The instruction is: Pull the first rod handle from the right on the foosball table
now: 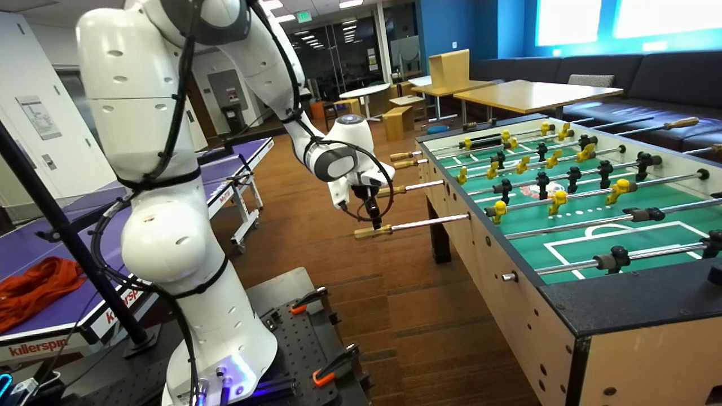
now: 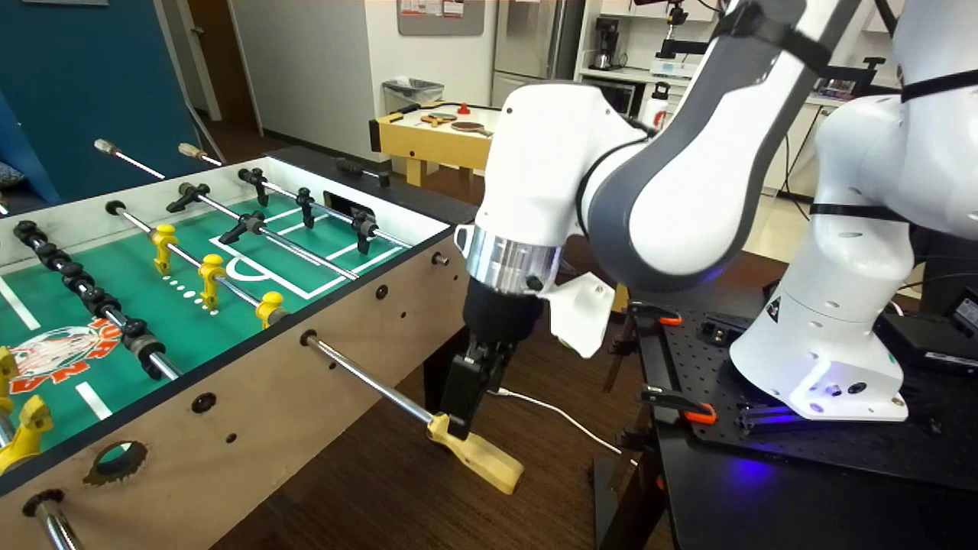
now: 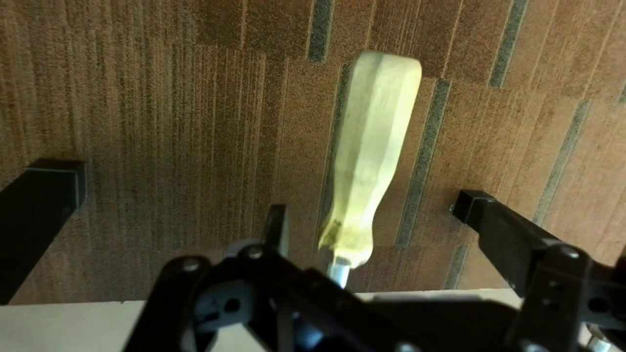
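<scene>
The yellowish wooden rod handle (image 1: 366, 232) sticks out from the foosball table (image 1: 496, 276) on a metal rod (image 1: 431, 222). It also shows in an exterior view (image 2: 489, 464) and lengthwise in the wrist view (image 3: 371, 142). My gripper (image 1: 374, 223) points down at the handle's rod end. In an exterior view the gripper (image 2: 463, 428) overlaps the handle's neck. In the wrist view the gripper (image 3: 374, 217) is open. The handle's neck and rod lie between its two fingers, nearer the left finger. I cannot tell whether a finger touches the handle.
Other rod handles (image 1: 393, 192) stick out beyond this one. A bare rod stub (image 1: 509, 277) is on the near side. The robot's black stand (image 1: 321, 344) has clamps on its edge. A ping-pong table (image 1: 254, 149) stands behind the arm. A black post (image 3: 39, 215) is at the wrist view's left.
</scene>
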You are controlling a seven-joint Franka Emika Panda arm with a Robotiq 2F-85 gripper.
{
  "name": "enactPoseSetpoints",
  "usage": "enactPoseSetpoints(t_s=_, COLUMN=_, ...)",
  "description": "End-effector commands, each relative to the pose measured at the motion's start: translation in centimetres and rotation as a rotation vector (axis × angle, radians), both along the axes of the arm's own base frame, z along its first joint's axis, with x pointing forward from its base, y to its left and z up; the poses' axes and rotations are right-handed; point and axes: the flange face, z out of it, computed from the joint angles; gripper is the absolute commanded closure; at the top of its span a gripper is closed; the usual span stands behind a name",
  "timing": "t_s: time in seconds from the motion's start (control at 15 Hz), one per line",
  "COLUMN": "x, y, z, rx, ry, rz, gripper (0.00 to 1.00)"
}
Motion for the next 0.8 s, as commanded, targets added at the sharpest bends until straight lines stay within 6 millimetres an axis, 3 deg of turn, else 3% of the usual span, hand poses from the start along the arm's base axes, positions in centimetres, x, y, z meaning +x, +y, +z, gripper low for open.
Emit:
enactPoseSetpoints(t_s=0.0, x=-1.3, y=-4.0, z=6.1, rx=0.006, ry=0.012, rz=0.037, gripper=0.00)
enactPoseSetpoints(t_s=0.4, x=-1.3, y=-12.0, z=14.2, rx=-0.002, ry=-0.013, rz=0.074, gripper=0.00)
enactPoseSetpoints(t_s=0.73, x=-1.2, y=-15.7, z=17.4, rx=-0.029, ry=-0.059, rz=0.084, gripper=0.00)
